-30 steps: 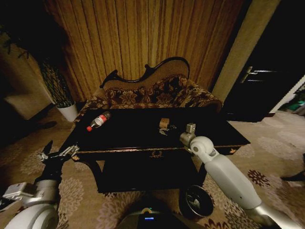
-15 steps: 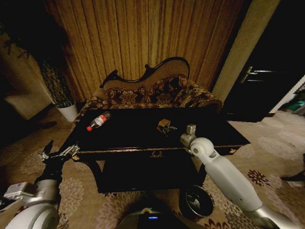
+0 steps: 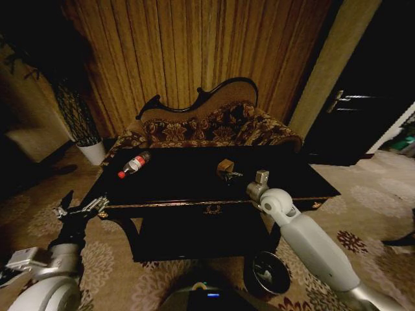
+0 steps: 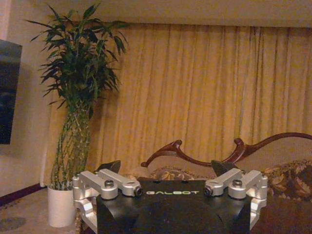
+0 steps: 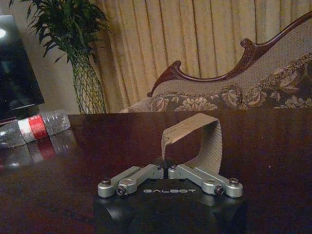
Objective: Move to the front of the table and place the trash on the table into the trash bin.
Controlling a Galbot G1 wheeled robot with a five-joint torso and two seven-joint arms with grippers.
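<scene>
Right tool (image 3: pixel 228 173), closed on the tan box (image 3: pixel 224 166) at the centre of the frame just above the desk (image 3: pixel 175 184), has the trash bin (image 3: pixel 266 273) at lower right; left tool (image 3: pixel 81 208), open, idles at lower left.

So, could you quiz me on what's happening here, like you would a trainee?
1. True or false: the bottle stands upright on the table.
2. Which item is the right gripper shut on? A. the bottle B. the tan box C. the trash bin
3. Fill in: the left gripper, held near the table's front left corner, has its fingers ___.

Key: 1. False, it lies on its side. 2. B. 3. open.
</scene>
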